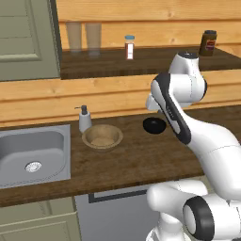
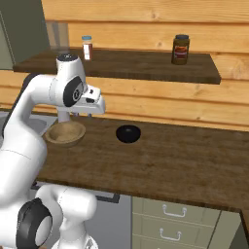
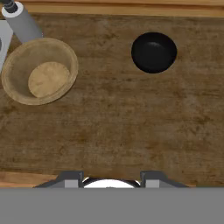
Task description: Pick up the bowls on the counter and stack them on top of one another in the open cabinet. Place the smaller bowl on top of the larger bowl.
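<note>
Left base view, dark wood counter (image 1: 141,160) with steel sink (image 1: 28,155), plank wall, both bowls apart, jaws' state unclear.

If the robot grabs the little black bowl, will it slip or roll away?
The small black bowl looks glossy, so it might slip a little between the fingers. It sits upright on the counter and looks steady, so it probably won't roll. It looks stiff, and probably light, being small.

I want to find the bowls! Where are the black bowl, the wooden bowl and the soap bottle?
black bowl (image 3: 154,52), hand view, its dark inside.
wooden bowl (image 1: 102,137), left base view, its pale inside.
soap bottle (image 1: 84,121), left base view, its body.
</note>
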